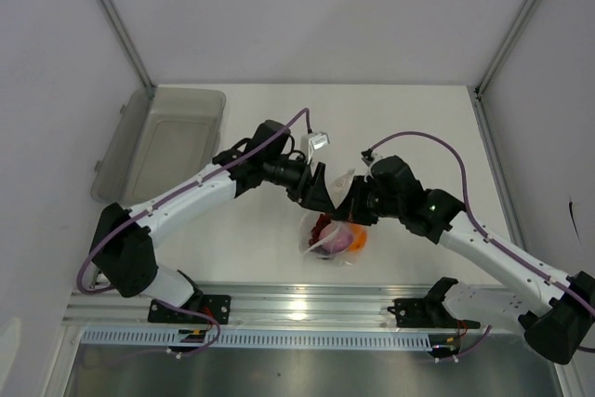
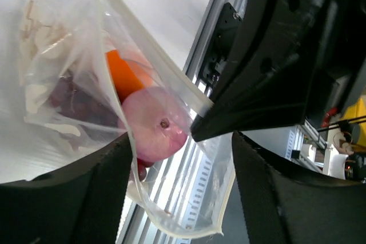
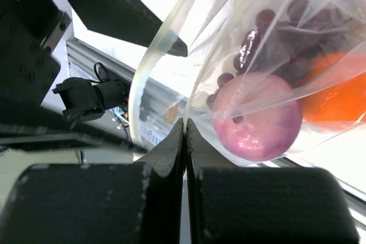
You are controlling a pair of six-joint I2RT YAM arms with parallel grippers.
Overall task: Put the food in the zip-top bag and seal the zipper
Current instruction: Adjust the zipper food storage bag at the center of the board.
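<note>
Pinching the mouth edge of the zip-top bag, the right tool is clenched flat on the film. The left tool is spread, one finger on each side of the bag's mouth, gripping nothing. Inside the bag are the onion, orange and berries; garlic cannot be picked out. The zipper gapes in a loop, so loading looks done and sealing is the step in hand. Next, the left tool likely needs to close on the strip beside the right pinch, lips aligned, and press along it. The bag sits low between the arms, near the rail; contact with the white worktop is unclear. A grey tub sits far left, well apart. White walls enclose the space.
</note>
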